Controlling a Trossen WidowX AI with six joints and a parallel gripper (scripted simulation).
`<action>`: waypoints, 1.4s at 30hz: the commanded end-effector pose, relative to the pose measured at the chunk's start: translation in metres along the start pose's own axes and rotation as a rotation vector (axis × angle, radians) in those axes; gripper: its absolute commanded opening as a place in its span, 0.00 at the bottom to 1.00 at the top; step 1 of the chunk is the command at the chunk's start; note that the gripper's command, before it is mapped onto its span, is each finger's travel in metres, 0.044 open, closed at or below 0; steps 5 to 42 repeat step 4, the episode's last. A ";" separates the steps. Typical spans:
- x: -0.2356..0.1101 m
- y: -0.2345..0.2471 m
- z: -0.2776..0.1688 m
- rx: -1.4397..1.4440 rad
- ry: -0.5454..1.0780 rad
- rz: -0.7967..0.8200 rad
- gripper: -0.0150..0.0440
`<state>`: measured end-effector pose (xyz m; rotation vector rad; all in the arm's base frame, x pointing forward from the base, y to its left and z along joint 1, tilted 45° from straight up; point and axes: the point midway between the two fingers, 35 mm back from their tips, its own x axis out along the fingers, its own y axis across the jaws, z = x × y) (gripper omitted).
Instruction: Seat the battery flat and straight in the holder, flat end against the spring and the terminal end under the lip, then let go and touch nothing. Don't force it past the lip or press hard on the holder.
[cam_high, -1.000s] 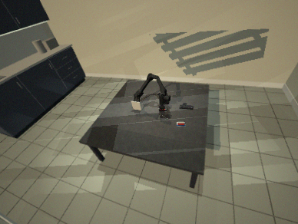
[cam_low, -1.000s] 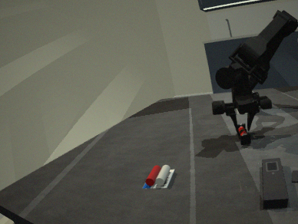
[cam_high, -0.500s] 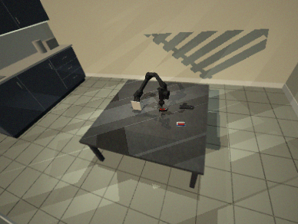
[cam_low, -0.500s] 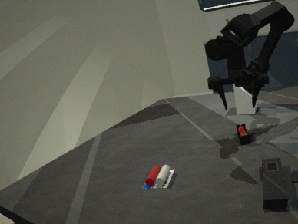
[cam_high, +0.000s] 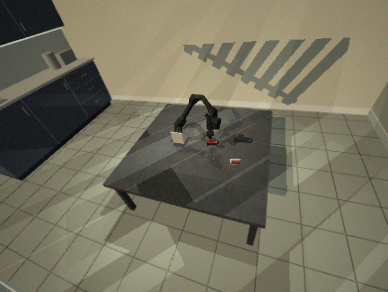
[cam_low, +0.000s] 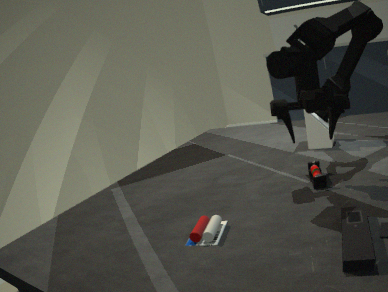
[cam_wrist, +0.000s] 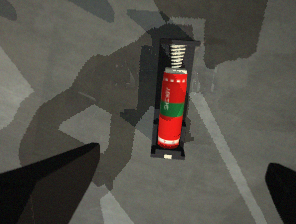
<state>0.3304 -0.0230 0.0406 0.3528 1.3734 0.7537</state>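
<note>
The battery (cam_high: 212, 143) (cam_low: 315, 171) (cam_wrist: 171, 107), red with a green band, lies lengthwise inside the black holder (cam_low: 320, 185) (cam_wrist: 194, 43). In the wrist view its flat end meets the coiled spring (cam_wrist: 177, 56), and its other end is at the holder's opposite end wall, by a small pale contact. It looks nearly in line with the holder. Whether the terminal end is fully under the lip cannot be told. My gripper (cam_high: 210, 136) (cam_low: 312, 140) is wide open and empty, above the holder, with its fingers apart from battery and holder.
A red cylinder (cam_low: 199, 228) and a white cylinder (cam_low: 213, 227) lie side by side on a small white and blue piece. A dark boxy object (cam_high: 243, 139) (cam_low: 357, 245) lies nearer the camera than the holder in the exterior view. A pale block (cam_high: 177, 137) (cam_low: 318, 135) stands by the arm's base.
</note>
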 end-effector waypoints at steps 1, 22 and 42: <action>-0.001 0.000 0.000 -0.006 0.001 -0.003 1.00; -0.001 0.000 0.000 -0.006 0.001 -0.003 1.00; -0.001 0.000 0.000 -0.006 0.001 -0.003 1.00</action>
